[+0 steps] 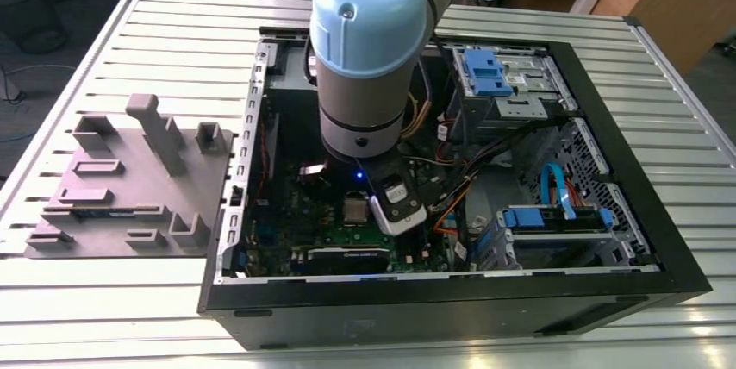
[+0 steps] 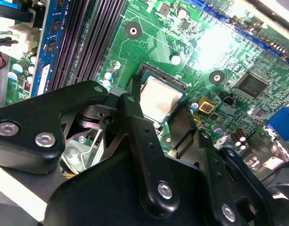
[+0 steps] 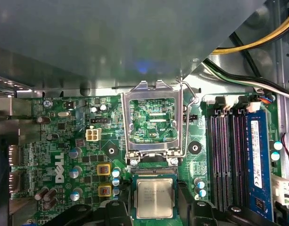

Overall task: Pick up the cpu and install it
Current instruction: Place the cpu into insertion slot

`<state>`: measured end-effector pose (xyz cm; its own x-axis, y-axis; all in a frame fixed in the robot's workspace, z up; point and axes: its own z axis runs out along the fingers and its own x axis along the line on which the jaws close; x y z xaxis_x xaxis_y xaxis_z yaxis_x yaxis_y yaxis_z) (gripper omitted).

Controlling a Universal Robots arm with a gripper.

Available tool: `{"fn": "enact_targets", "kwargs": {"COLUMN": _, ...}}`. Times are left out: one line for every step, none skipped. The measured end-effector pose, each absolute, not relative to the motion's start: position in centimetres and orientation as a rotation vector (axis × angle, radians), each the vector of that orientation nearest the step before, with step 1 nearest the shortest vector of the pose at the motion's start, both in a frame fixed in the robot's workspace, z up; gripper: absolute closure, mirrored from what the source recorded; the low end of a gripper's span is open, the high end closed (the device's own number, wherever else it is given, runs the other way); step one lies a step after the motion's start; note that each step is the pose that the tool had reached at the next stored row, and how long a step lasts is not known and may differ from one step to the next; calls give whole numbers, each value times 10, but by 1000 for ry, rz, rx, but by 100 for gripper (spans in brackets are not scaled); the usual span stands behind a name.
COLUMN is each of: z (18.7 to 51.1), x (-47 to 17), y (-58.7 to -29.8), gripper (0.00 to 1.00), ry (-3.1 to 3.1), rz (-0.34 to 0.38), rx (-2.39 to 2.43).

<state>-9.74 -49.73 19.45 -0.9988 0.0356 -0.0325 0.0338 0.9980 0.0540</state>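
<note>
Beginning at the claw (image 2: pixel 159 101): down inside the open computer case (image 1: pixel 460 309), low over the green board (image 3: pixel 64 141), astride the cpu (image 2: pixel 162 96) at two opposite edges. Clamped on the chip.

As for the cpu: held level just above the socket (image 3: pixel 153 172), pale metal top upward, with no tilt to be seen. Square, so without any long axis. Four edges true to the socket, one pair parallel to the long black memory slots (image 3: pixel 224 155), the other pair across them. Print on the top in lines running crosswise to the slots.

Just past the cpu, on the side away from the claw: the metal load frame (image 3: pixel 153 89) swung open off the socket, green board showing through its window, wire lever (image 3: pixel 182 117) along one side.

Beside the socket: the memory slots, with a blue memory stick (image 3: pixel 259 155) in the one farthest from the cpu. Beyond the load frame: a grey metal wall (image 3: pixel 111 42), and yellow and black cables (image 3: pixel 248 44).

In the exterior view: the arm (image 1: pixel 368 59), grey with a pale blue cap, reaching down into the computer case, open side up on a slatted metal table (image 1: pixel 115 300). On that table, just beside the case at the exterior view's left: a grey moulded fixture (image 1: pixel 127 188). Within the case toward the exterior view's right: blue drive brackets (image 1: pixel 489 71).
</note>
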Motion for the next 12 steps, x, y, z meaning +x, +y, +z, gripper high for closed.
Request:
{"fn": "enact_targets", "kwargs": {"z": 195, "x": -97, "y": -497, "gripper": 52, "ry": 3107, "rz": 83, "rx": 54}}
{"fn": "enact_targets", "kwargs": {"z": 194, "x": -97, "y": -497, "gripper": 52, "ry": 3107, "rz": 83, "rx": 54}}
{"fn": "enact_targets", "kwargs": {"z": 194, "x": -97, "y": -497, "gripper": 52, "ry": 3107, "rz": 83, "rx": 53}}
{"fn": "enact_targets", "kwargs": {"z": 194, "x": -97, "y": -497, "gripper": 52, "ry": 3107, "rz": 84, "rx": 47}}
{"fn": "enact_targets", "kwargs": {"z": 194, "x": -97, "y": -497, "gripper": 52, "ry": 3107, "rz": 85, "rx": 37}}
{"fn": "enact_targets", "kwargs": {"z": 194, "x": -97, "y": -497, "gripper": 52, "ry": 3107, "rz": 85, "rx": 25}}
{"fn": "enact_targets", "kwargs": {"z": 194, "x": -97, "y": -497, "gripper": 52, "ry": 3107, "rz": 86, "rx": 15}}
{"fn": "enact_targets", "kwargs": {"z": 193, "x": -97, "y": -497, "gripper": 52, "ry": 3107, "rz": 86, "rx": 5}}
{"fn": "enact_targets", "kwargs": {"z": 193, "x": -97, "y": -497, "gripper": 52, "ry": 3106, "rz": 87, "rx": -3}}
{"fn": "enact_targets", "kwargs": {"z": 193, "x": -97, "y": -497, "gripper": 52, "ry": 3105, "rz": 87, "rx": -6}}
{"fn": "enact_targets", "kwargs": {"z": 192, "x": -97, "y": -497, "gripper": 52, "ry": 3103, "rz": 87, "rx": -7}}
{"fn": "enact_targets", "kwargs": {"z": 191, "x": -97, "y": -497, "gripper": 52, "ry": 3101, "rz": 87, "rx": -7}}
